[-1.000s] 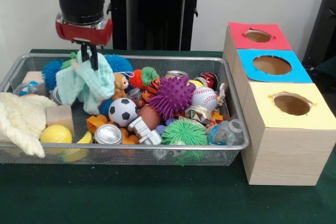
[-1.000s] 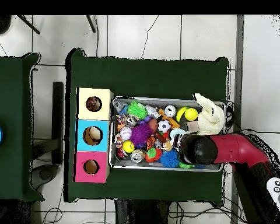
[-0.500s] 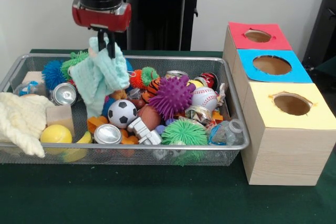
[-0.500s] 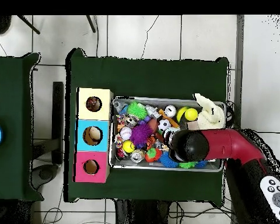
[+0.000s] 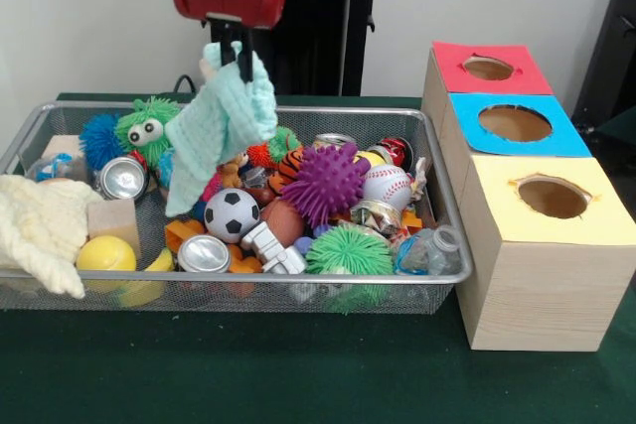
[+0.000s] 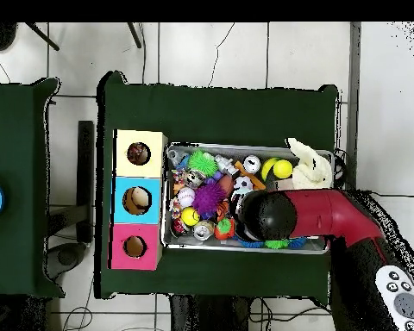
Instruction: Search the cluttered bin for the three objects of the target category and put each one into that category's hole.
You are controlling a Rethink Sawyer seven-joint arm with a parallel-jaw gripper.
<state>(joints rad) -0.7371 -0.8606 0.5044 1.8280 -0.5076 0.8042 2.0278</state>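
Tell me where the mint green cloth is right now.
In the front view the mint green cloth hangs from the shut gripper, lifted over the wire bin's left-centre, its lower end by the soccer ball.

I see a soft, knitted mint cloth (image 5: 224, 121), a wire-mesh metal bin (image 5: 437, 201), shiny metal cans (image 5: 205, 254), a rubbery spiked purple ball (image 5: 325, 184), a glossy soccer ball (image 5: 233, 212), pale grained wooden boxes (image 5: 527, 290) with matt coloured paper tops, and a matt green tablecloth (image 5: 298, 369).
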